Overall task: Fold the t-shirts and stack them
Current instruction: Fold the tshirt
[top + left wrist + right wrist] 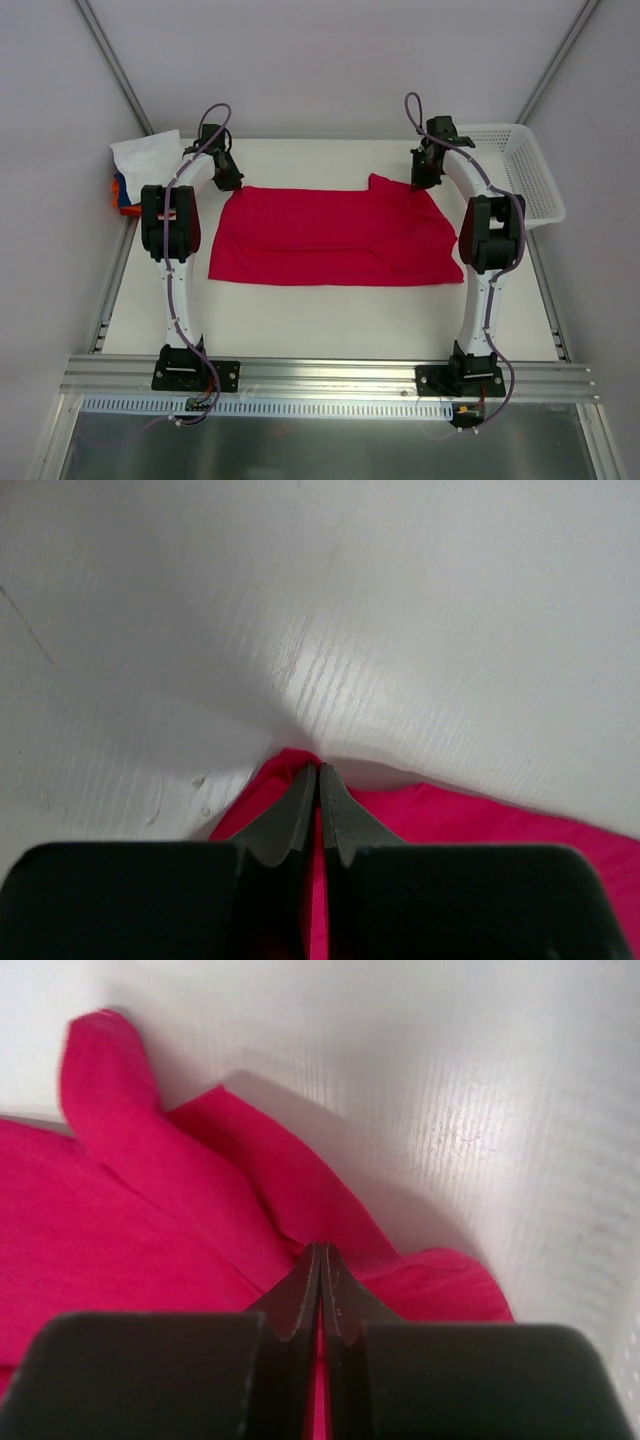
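1. Crimson t-shirt point(330, 235) lies spread flat across the middle of the white table point(330, 320).
2. Left gripper point(318, 772) has its jaws clamped on the shirt's far left corner.
3. Right gripper point(320, 1252) pinches the far right edge the same way.
4. Folded shirts point(135, 170), seemingly white over blue and orange, sit at the far left corner; a mesh basket point(525, 170) stands far right.

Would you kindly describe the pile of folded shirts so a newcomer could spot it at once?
Take the white table and go to its far left corner. The pile sits there at the edge, white on top with blue and orange showing beneath. Unlike the red shirt spread flat mid-table, it is small, layered and multicoloured.
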Robot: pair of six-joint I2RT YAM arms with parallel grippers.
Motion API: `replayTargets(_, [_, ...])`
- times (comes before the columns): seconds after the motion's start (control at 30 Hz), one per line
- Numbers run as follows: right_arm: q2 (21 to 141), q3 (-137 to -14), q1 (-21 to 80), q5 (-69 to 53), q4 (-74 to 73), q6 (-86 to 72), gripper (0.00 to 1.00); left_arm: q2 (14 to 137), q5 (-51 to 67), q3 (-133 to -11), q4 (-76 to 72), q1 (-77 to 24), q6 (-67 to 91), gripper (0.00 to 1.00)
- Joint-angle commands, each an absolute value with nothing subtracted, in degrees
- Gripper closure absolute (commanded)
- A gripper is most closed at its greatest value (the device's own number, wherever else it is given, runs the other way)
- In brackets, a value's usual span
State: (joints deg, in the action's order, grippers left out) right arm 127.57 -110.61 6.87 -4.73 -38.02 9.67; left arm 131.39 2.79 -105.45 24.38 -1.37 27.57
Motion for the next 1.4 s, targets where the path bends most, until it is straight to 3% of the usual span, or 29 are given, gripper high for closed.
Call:
replayTargets(0.0, [119.98,-108.73,7.21,-3.34,-36.57,9.67,1.0,124.11,3.78,-103.28,25.49,-0.7,26.54,1.0])
replayTargets(1.37, [75.77,-71.29,10.81,3.6,-40.6,4.92,1.0,80.25,4.66,-63.64,25.58,-1.76,27.16,1.0])
